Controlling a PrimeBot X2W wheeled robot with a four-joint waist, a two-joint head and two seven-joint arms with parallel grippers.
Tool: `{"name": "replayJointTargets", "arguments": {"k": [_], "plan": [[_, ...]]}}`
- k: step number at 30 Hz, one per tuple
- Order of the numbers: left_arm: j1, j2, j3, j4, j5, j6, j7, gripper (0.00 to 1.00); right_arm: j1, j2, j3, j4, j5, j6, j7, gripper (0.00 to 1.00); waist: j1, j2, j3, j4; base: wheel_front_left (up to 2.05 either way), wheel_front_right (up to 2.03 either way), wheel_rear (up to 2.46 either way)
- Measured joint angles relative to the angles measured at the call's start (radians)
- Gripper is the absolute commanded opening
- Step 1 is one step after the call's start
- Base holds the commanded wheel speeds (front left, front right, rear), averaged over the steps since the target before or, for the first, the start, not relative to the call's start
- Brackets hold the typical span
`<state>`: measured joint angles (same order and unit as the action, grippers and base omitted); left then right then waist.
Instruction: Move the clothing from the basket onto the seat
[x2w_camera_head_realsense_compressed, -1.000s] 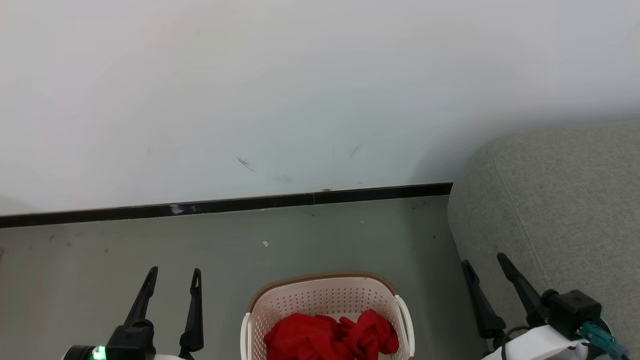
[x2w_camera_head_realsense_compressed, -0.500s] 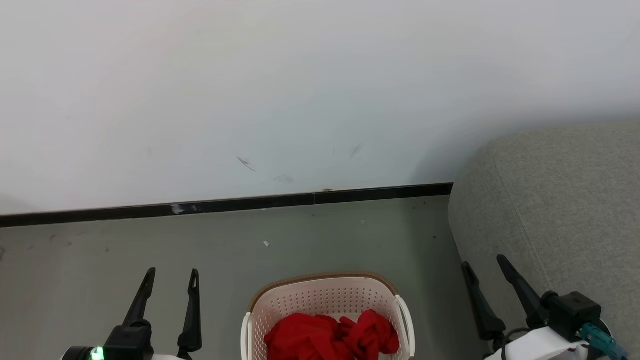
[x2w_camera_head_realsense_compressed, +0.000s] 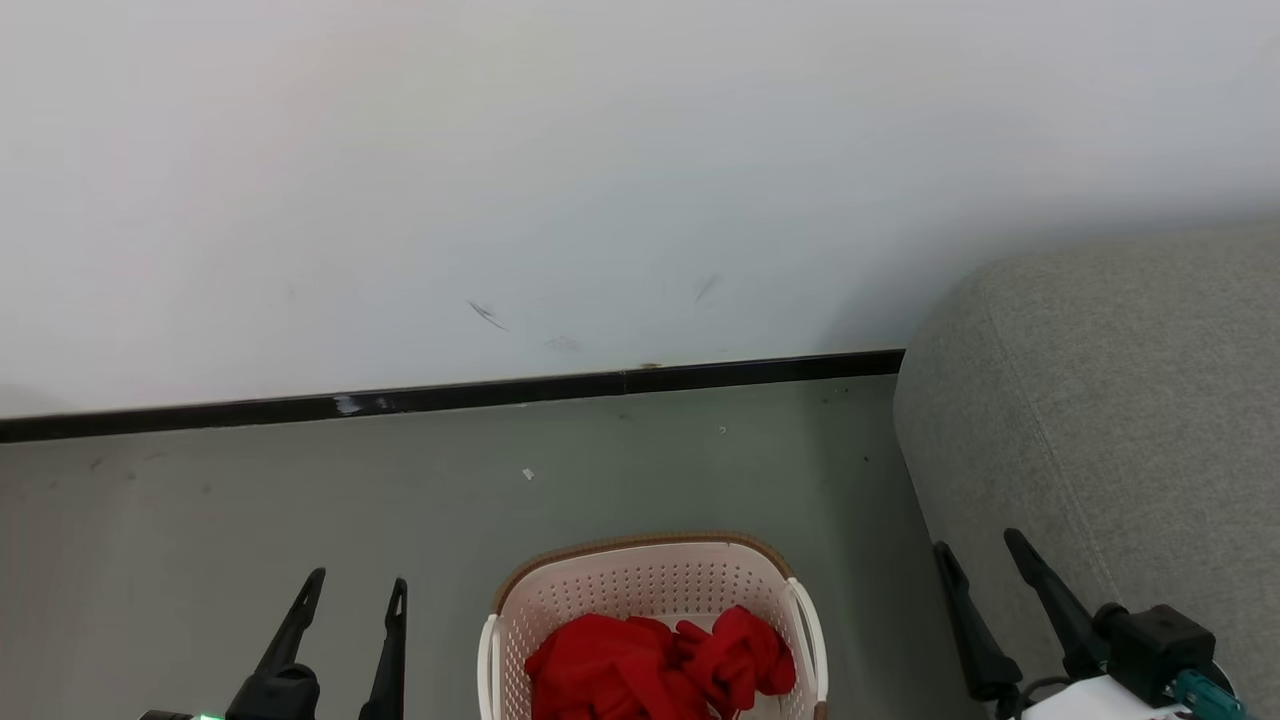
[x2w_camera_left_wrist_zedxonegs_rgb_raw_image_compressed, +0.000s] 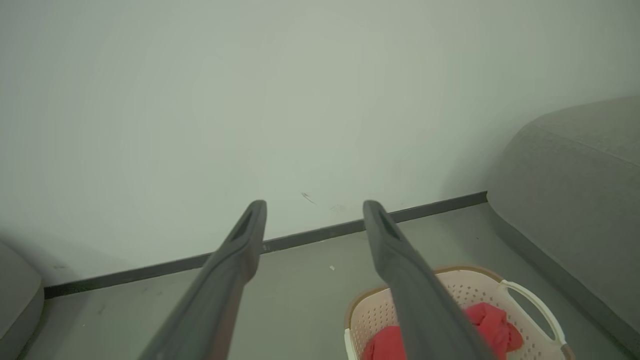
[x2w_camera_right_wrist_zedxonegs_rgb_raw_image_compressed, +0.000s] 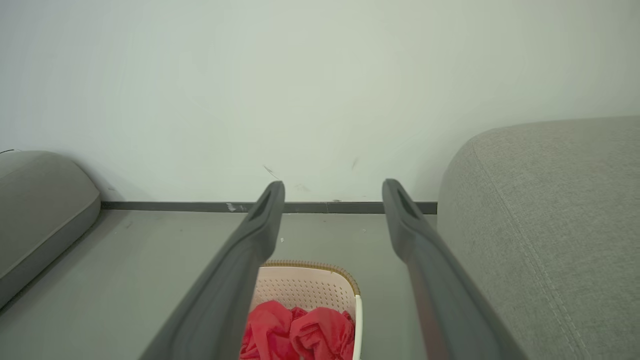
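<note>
Bright red clothing (x2w_camera_head_realsense_compressed: 660, 665) lies bunched in the cream perforated basket (x2w_camera_head_realsense_compressed: 640, 580) with a brown rim, on the floor at the bottom middle of the head view. The grey seat (x2w_camera_head_realsense_compressed: 1120, 400) rises at the right. My left gripper (x2w_camera_head_realsense_compressed: 355, 590) hangs open to the left of the basket, apart from it. My right gripper (x2w_camera_head_realsense_compressed: 982, 552) is open at the seat's left edge, right of the basket. In the left wrist view the open left gripper (x2w_camera_left_wrist_zedxonegs_rgb_raw_image_compressed: 314, 206) has the basket (x2w_camera_left_wrist_zedxonegs_rgb_raw_image_compressed: 470, 287) and clothing (x2w_camera_left_wrist_zedxonegs_rgb_raw_image_compressed: 492, 320) at lower right. In the right wrist view the open right gripper (x2w_camera_right_wrist_zedxonegs_rgb_raw_image_compressed: 333, 185) frames the basket (x2w_camera_right_wrist_zedxonegs_rgb_raw_image_compressed: 310, 285) and clothing (x2w_camera_right_wrist_zedxonegs_rgb_raw_image_compressed: 300, 330); the seat (x2w_camera_right_wrist_zedxonegs_rgb_raw_image_compressed: 550, 220) is right.
A white wall (x2w_camera_head_realsense_compressed: 600, 170) with a black baseboard (x2w_camera_head_realsense_compressed: 450, 395) runs behind the basket. Grey floor (x2w_camera_head_realsense_compressed: 250, 520) stretches left of it. Another grey cushion (x2w_camera_right_wrist_zedxonegs_rgb_raw_image_compressed: 40, 210) lies on the far left in the right wrist view.
The head view has shifted slightly, so wall and baseboard sit higher. Both grippers show lower in the picture than before. Basket and clothing have not moved.
</note>
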<state>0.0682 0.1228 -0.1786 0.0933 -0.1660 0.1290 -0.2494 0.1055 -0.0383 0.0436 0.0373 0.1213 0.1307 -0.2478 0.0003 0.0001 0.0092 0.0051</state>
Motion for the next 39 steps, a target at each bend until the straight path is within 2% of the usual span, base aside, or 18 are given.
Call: {"name": "replayJointTargets", "arguments": {"k": [10,18,29,39], "plan": [[-0.044,0.03,-0.063,0.083,0.055,-0.037,0.002,1.0,0.014,0.001,-0.037,-0.031,-0.019,0.0,0.0,1.0,0.0,0.0,0.034,-0.011,0.0,0.0,0.0],[-0.096,0.032,-0.103,0.157,0.087,-0.062,0.015,1.0,0.014,0.001,-0.053,-0.067,-0.028,0.0,0.0,1.0,0.0,0.0,0.079,-0.024,0.0,0.0,0.0],[-0.205,0.035,-0.163,0.269,0.125,-0.109,0.025,1.0,0.002,0.001,-0.056,-0.127,-0.045,0.0,0.0,1.0,-0.0001,0.0,0.174,-0.05,0.0,0.0,0.0],[-0.287,0.03,-0.207,0.358,0.167,-0.141,0.03,1.0,-0.083,0.001,-0.041,-0.176,-0.041,0.0,-0.003,1.0,-0.0001,0.0,0.276,-0.082,0.0,0.0,0.0]]}}
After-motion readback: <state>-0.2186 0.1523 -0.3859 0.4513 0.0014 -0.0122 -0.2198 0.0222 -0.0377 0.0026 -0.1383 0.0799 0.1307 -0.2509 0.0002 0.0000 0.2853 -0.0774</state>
